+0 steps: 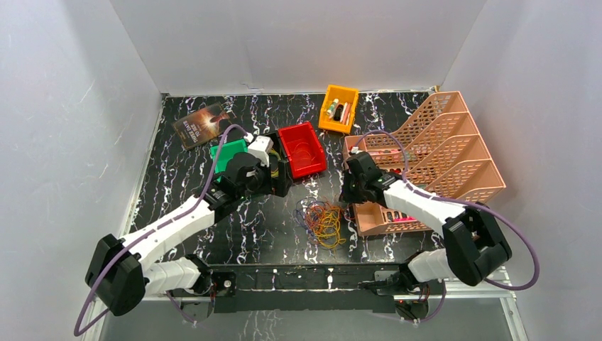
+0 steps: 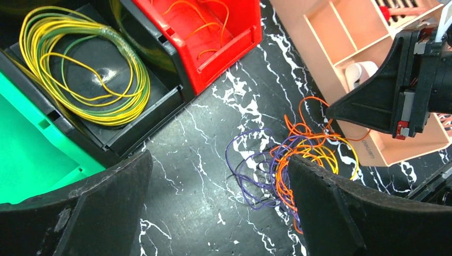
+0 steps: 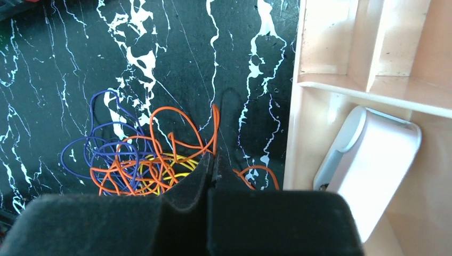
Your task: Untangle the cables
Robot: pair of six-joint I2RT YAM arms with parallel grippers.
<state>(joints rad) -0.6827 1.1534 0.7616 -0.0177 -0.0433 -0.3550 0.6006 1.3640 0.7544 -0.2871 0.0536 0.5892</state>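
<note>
- Worktop (image 1: 177, 185): black slab w/ white marble veining, glossy; boxed in by plain white walls (image 1: 298, 42) at back and both sides.
- Cables (image 1: 323, 222): loose tangle of thin orange, yellow and purple loops lying flat on the worktop, centre-front, btwn the two arms; just left of the peach tray (image 1: 383, 217).
- Right claw (image 3: 211, 160): clenched, fingers pressed together at the tangle's right edge; one orange loop of the cables runs into the seam btwn them, so it looks pinched there.
- Left claw (image 2: 213, 213): released, fingers spread wide; hangs above bare worktop left of the tangle, near the bins; nothing in it.
- Red bin (image 1: 302, 149): behind the tangle, some orange wire inside; black bin (image 2: 85, 64) beside it holds a yellow-green coil (image 2: 122, 85); green bin (image 1: 227, 153) further left.
- Orange bin (image 1: 338, 108) at the back wall; book (image 1: 204, 124) back-left, lying flat.
- Peach file rack (image 1: 440, 153) on the right side; a white gadget (image 3: 368, 160) sits in the tray.
</note>
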